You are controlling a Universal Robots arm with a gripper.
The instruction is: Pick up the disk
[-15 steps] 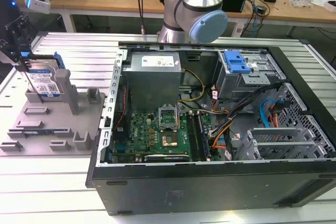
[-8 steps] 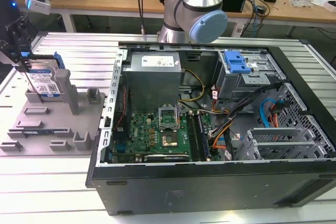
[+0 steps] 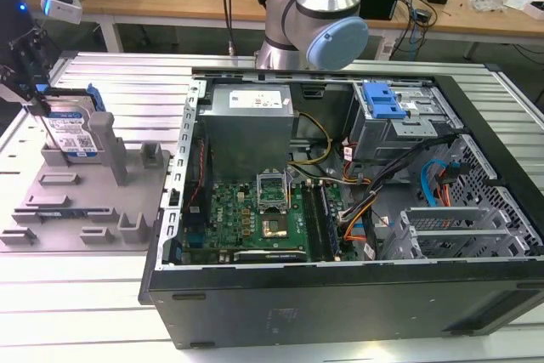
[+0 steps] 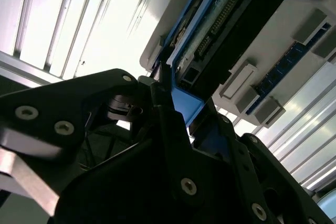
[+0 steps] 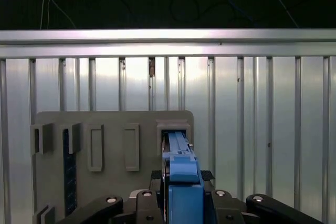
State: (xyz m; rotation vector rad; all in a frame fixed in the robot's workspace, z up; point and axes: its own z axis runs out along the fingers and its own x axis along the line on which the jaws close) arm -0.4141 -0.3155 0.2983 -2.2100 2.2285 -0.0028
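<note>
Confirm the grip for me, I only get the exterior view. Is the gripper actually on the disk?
Observer: Yes. In the first wrist view the gripper straddles the disk, with its fingers snug on the blue rail.
Operator: Lifted?
Observer: No. Its far end sits in a slot of the grey fixture.
Operator: Anything beside it?
Observer: A memory stick stands in a slot farther along the fixture.
</note>
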